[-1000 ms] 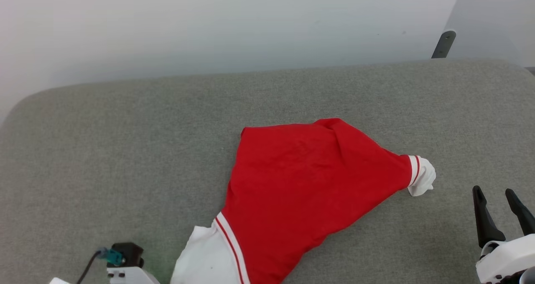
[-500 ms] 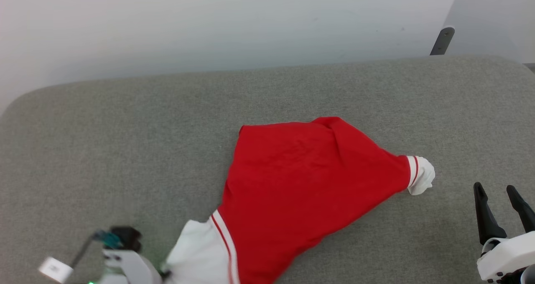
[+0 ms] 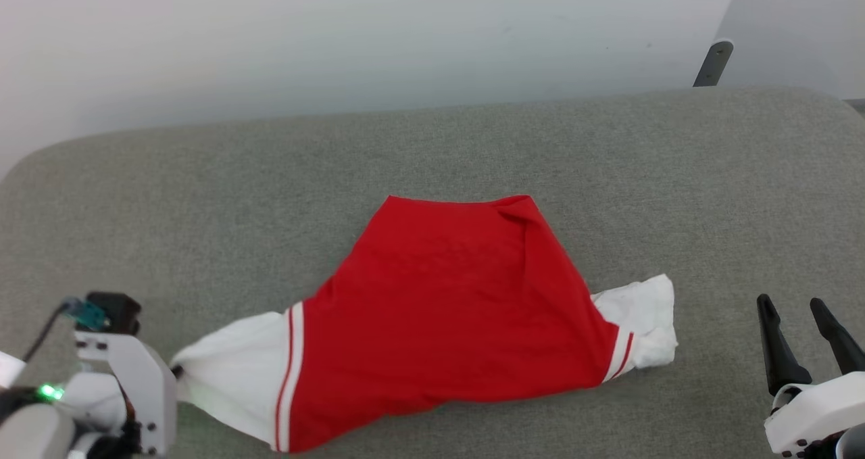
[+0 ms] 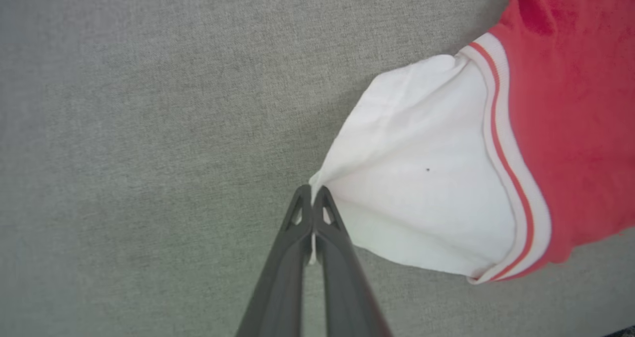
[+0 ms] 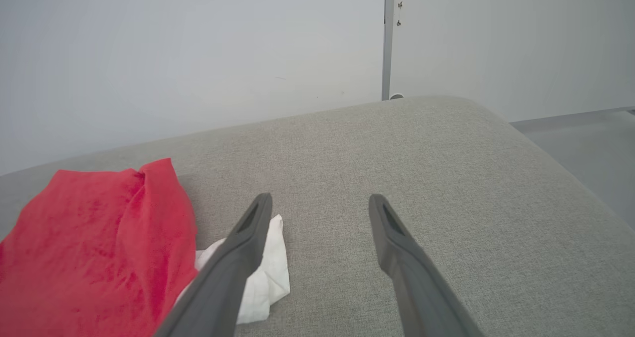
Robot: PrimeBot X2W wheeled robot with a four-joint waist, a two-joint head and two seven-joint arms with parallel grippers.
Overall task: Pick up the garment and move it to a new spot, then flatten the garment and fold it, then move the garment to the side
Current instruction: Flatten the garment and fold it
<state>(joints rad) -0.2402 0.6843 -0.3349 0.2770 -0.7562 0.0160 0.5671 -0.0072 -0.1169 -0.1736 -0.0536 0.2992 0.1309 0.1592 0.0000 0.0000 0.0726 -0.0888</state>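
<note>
A grey fabric-covered worktop (image 3: 203,209) is seen stretching across the head view, with a pale wall behind it. The garment (image 3: 439,297) is spread over its near middle, red in the body with a white sleeve at each end, and its long axis is laid roughly side to side, from the robot's left to its right. The left gripper (image 4: 311,193) is closed on the very tip of the left white sleeve (image 4: 421,178), a sliver of white cloth being pinched between the dark fingers, and the fabric is pulled into a taut cone toward that grip. The right gripper (image 3: 789,301) is held wide apart and empty at the robot's right, clear of the cloth. The right white sleeve (image 3: 645,317) is seen crumpled just beside it, toward its left, so that end is judged nearer to the right arm. For flattening, a second grip on that sleeve would be called for, reached to the left from the open fingers.
</note>
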